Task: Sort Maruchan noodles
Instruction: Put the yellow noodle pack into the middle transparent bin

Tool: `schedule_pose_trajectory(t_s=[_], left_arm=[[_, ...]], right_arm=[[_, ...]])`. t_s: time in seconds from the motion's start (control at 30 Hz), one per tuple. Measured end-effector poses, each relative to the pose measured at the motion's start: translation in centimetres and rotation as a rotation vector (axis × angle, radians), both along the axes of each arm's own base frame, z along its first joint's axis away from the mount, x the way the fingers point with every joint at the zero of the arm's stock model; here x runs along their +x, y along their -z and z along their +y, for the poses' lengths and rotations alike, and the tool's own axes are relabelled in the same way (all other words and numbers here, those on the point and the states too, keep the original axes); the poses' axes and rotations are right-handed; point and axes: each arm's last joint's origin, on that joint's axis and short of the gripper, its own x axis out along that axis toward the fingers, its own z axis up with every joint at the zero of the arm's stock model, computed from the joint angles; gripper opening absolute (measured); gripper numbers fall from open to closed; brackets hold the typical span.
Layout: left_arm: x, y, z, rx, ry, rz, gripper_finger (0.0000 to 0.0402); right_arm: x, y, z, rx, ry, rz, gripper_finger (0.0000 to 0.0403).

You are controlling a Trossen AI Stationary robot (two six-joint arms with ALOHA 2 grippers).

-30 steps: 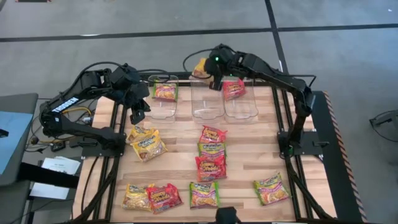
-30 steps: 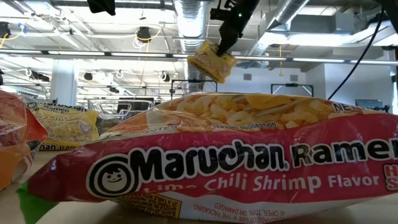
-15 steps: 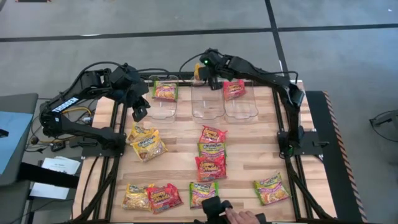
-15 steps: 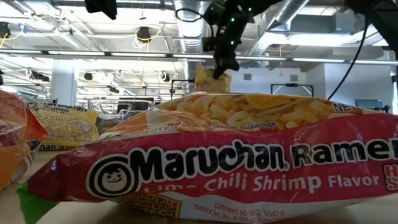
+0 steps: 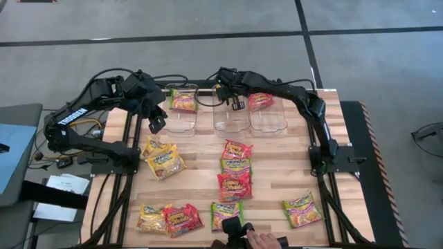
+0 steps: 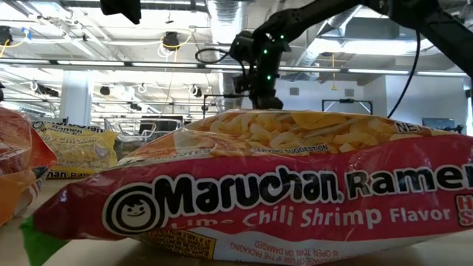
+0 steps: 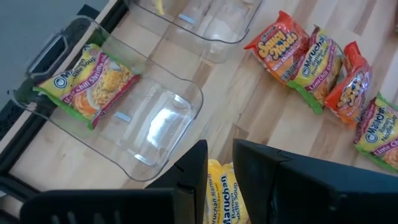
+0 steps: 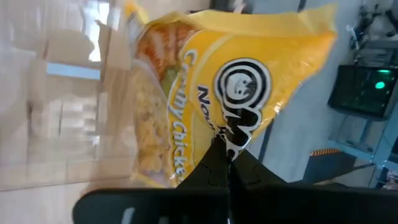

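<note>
Right fingers: you have them clamped on a glossy yellow chicken-flavour packet, upper centre, over the middle clear plastic bin.
Left fingers: slightly apart, empty.
Done: two packets binned.
Left: about ten packets loose on the wooden worktop.

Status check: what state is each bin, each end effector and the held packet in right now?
Left bin: upright, one green-edged packet inside.
Middle bin: upright, floor bare where visible.
Right bin: upright, one red packet inside.
Right end effector: shut on yellow packet, over the middle bin.
Left end effector: jaws slightly apart, holding nothing, above the loose yellow packets.
</note>
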Motion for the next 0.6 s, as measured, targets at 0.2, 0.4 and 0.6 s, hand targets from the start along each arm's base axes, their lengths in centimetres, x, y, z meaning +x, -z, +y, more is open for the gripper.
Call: schedule_pose_trajectory(t_s=[0.2, 0.4, 0.6], left_arm=[[0.0, 0.0, 0.0, -0.007, -0.011, -0.003, 0.0061], [0.0, 0.0, 0.0, -0.007, -0.011, -0.003, 0.0061], [0.1, 0.0, 0.0, -0.004, -0.013, 0.001, 0.0061]], right_arm=[[0.4, 2.0, -0.3, 0.038, 0.025, 0.031, 0.0004], [0.8, 3.5, -0.7, 0.053, 0.053, 0.038, 0.0011], [0.8, 3.4, -0.8, 0.044, 0.083, 0.019, 0.0029]])
